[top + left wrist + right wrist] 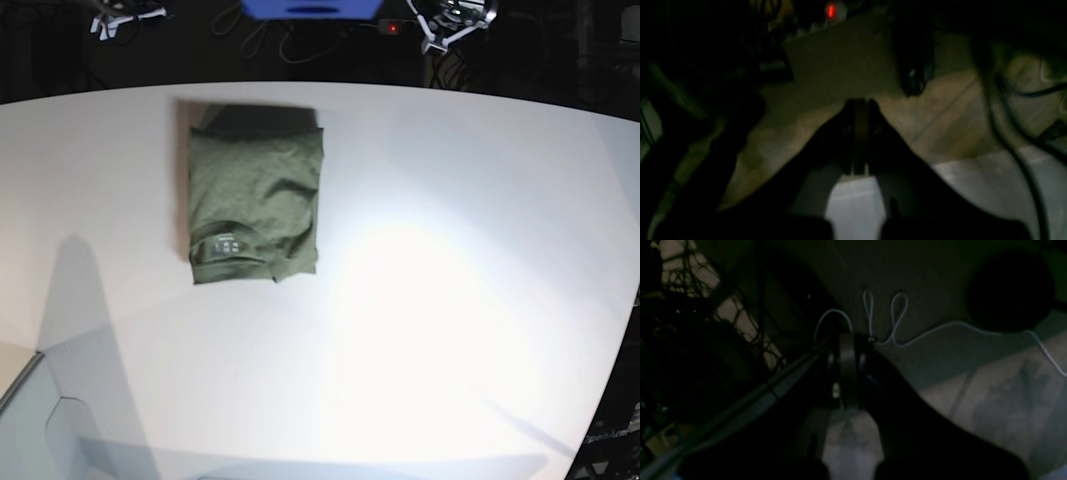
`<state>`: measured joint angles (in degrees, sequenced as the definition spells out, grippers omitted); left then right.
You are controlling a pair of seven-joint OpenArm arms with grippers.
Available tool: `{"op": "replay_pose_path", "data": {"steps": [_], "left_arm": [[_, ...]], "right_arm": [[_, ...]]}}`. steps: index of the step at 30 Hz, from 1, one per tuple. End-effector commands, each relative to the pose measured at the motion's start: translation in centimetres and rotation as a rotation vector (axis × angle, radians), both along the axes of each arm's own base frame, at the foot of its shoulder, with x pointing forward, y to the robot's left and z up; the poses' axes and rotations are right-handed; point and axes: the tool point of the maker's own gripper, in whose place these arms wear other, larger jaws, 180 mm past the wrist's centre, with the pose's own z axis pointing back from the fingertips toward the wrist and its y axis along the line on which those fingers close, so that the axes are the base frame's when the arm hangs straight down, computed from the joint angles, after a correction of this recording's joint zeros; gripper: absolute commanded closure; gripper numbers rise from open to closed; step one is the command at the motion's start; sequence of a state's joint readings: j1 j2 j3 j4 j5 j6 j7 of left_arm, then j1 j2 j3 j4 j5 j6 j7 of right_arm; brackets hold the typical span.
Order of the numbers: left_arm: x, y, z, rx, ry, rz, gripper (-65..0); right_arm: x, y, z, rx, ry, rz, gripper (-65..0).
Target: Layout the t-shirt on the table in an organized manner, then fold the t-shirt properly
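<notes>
So the plain olive-green short-sleeved cotton t-shirt (255, 195) is sitting folded into a neat rectangle on the big smooth white tabletop (430, 300) with the curved edge. In the base view it's toward the far left part of the surface, neck end facing the near side, and you can see the small pale printed label (227, 243) inside the collar. The fold looks fairly tidy, with a few soft wrinkles across the middle and one darker layer peeking out along the far edge.

Neither arm is over the shirt in the base view; nothing is touching the cloth.

The wrist cams are super dark. On the left wrist view, the left end effector (860, 133) has its two dark fingers pressed together with nothing between them, pointing out over a dim tan floor, with a small red light (830, 11) glowing up top. On the right wrist view, the right end effector (848, 370) is likewise closed up and empty, with a thin pale looping cable (897, 323) lying on the floor beyond it and a big round dark shape (1010, 290) off to the right.
</notes>
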<state>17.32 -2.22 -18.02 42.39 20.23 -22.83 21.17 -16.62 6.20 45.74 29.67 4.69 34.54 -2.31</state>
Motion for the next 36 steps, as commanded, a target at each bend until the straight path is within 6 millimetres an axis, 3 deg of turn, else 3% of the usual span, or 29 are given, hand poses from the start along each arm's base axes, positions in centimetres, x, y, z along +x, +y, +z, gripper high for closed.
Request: {"op": "replay_pose_path", "data": {"steps": [1, 5, 9, 13, 16, 19, 22, 25, 29, 36], "left_arm": [[0.1, 0.0, -0.2, -0.012, -0.001, 0.03, 0.0], [0.6, 1.8, -1.2, -0.013, -0.01, 0.139, 0.0], [1.4, 2.3, -1.8, -0.032, -0.021, 0.177, 0.0], [2.7, 4.5, -2.4, 0.065, -0.05, 0.225, 0.0], [3.6, 6.1, -2.5, 0.166, -0.103, 0.255, 0.0], [5.1, 7.5, -2.2, 0.245, -0.154, 0.266, 0.0], [5.4, 8.7, -2.1, 0.324, -0.157, 0.282, 0.0], [6.0, 8.3, -2.2, 0.321, -0.15, 0.282, 0.0], [6.7, 7.9, -2.2, 0.313, -0.155, 0.28, 0.0], [7.7, 7.5, -2.2, 0.303, -0.17, 0.281, -0.1]], "right_arm": [[0.2, -0.1, -0.1, -0.004, -0.007, 0.017, 0.0], [0.1, 1.7, -1.0, 0.004, -0.019, 0.046, 0.0], [-0.7, 2.3, -1.8, -0.052, 0.033, 0.073, 0.0], [-0.8, 2.1, -2.2, -0.119, 0.068, 0.106, 0.0], [-1.1, 0.8, -2.4, -0.2, 0.106, 0.107, 0.0], [-1.9, 1.0, -3.2, -0.254, 0.175, 0.145, 0.0], [-2.7, 0.8, -3.6, -0.342, 0.233, 0.208, 0.0], [-3.0, 0.1, -3.4, -0.457, 0.271, 0.299, 0.0], [-3.0, -0.6, -3.1, -0.526, 0.297, 0.292, 0.0], [-1.8, 0.2, -2.5, -0.638, 0.294, 0.289, 0.0]]}}
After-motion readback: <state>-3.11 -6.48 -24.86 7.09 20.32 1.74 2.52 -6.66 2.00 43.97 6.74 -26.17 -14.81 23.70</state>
